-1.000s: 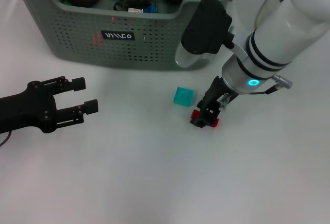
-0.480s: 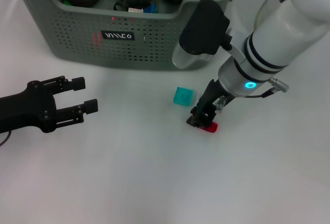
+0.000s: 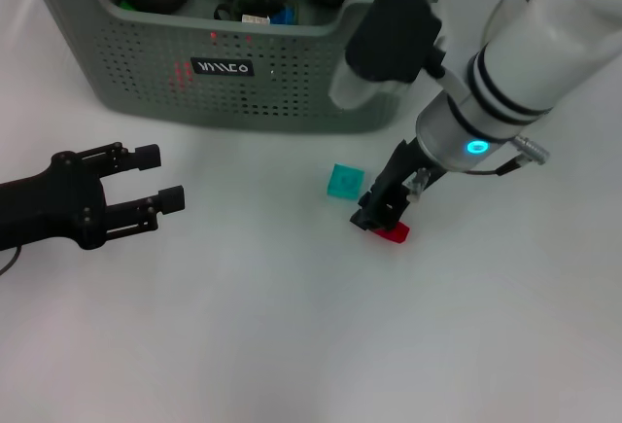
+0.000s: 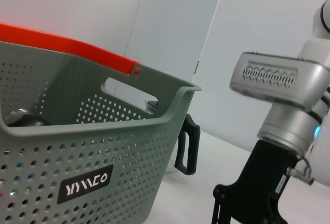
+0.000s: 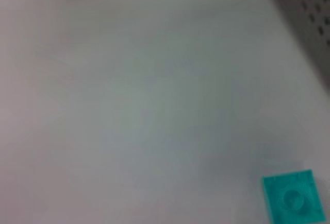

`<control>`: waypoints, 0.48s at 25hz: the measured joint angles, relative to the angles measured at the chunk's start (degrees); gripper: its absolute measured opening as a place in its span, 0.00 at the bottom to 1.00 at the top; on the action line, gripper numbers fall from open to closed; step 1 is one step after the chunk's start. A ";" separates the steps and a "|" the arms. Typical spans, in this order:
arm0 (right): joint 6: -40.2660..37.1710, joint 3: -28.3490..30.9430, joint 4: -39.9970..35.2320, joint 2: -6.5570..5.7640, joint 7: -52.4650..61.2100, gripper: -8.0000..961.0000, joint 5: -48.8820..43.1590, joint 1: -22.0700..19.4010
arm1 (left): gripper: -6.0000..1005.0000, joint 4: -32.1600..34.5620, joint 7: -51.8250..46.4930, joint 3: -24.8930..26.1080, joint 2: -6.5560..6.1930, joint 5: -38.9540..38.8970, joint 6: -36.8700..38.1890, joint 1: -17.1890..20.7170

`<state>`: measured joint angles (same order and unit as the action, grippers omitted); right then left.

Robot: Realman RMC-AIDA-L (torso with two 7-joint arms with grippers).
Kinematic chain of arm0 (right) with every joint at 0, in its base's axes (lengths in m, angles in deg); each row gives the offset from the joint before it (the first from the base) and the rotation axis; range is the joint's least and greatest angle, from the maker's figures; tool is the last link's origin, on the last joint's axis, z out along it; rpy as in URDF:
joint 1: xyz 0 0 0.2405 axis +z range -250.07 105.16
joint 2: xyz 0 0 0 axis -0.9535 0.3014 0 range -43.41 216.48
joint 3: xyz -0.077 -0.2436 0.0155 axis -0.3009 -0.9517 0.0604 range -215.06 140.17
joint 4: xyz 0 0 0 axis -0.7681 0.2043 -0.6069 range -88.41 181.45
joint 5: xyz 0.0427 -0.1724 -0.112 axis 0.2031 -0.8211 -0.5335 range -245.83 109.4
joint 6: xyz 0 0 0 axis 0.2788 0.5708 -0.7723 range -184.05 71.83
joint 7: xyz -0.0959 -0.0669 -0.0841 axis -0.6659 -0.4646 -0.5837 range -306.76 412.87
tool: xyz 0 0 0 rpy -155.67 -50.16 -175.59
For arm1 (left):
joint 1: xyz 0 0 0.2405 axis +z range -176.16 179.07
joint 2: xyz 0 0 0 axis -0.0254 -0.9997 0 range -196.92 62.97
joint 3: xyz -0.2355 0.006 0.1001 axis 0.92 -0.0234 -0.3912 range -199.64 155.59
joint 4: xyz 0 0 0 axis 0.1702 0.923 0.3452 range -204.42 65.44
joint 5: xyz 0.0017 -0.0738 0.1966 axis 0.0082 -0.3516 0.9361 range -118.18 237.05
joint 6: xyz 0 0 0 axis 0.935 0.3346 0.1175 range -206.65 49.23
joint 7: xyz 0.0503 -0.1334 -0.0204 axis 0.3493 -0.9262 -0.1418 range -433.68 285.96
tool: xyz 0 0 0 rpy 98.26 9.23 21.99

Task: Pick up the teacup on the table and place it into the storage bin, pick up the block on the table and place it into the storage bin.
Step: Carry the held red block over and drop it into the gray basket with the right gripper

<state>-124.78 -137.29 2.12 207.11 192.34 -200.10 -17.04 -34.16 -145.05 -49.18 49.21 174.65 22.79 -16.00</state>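
Pinching the red block (image 3: 393, 231) low on the counter (image 3: 292, 326), jaws closed on it, the right gripper (image 3: 382, 213) risks nudging the nearby teal block (image 3: 345, 181); left gripper (image 3: 155, 182) idles spread; bin (image 3: 146, 53) behind.

The right arm (image 3: 530, 44) is glossy white with black bands and a glowing cyan ring light near its wrist, ending in a black right gripper (image 3: 381, 215) by the storage bin (image 3: 292, 83). A silver vented housing tops it. The left gripper (image 3: 107, 194) is matte black.
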 joint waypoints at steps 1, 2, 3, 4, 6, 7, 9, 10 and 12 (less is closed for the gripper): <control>-0.68 1.39 -0.47 -0.06 -0.17 0.21 0.00 -0.20 | 0.72 0.00 0.00 0.00 -0.02 0.00 -0.01 -0.01; -1.80 3.07 -1.46 -0.15 -0.48 0.21 0.02 -0.61 | 0.72 0.00 0.00 0.05 -0.04 0.00 -0.02 0.00; -2.84 4.77 -2.64 -0.23 -0.99 0.21 0.02 -1.14 | 0.72 0.00 0.00 0.10 -0.05 0.00 -0.04 0.00; -4.37 7.02 -4.39 -0.31 -1.79 0.21 0.02 -1.85 | 0.72 0.02 0.00 0.34 -0.06 0.00 -0.06 0.01; -8.42 12.36 -9.22 -0.36 -4.01 0.21 0.20 -4.00 | 0.72 0.06 0.00 0.89 -0.10 0.05 -0.08 0.00; -9.95 14.64 -11.26 -0.37 -5.00 0.21 0.50 -4.92 | 0.72 0.07 0.00 1.19 -0.13 0.06 -0.07 -0.02; -14.50 21.45 -16.40 -0.32 -7.94 0.21 3.87 -7.02 | 0.72 0.06 0.00 1.45 -0.17 0.04 -0.05 -0.04; -16.03 23.86 -17.79 -0.33 -9.14 0.21 6.20 -7.49 | 0.72 0.05 0.00 1.56 -0.22 0.01 -0.03 -0.11; -19.09 29.35 -19.87 -0.41 -11.55 0.21 11.33 -8.12 | 0.72 0.08 0.00 1.57 -0.23 0.01 -0.03 -0.18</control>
<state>-143.87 -107.94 -17.75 206.71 180.78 -188.77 -25.17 -34.08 -145.05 -47.61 48.98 174.65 22.77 -16.18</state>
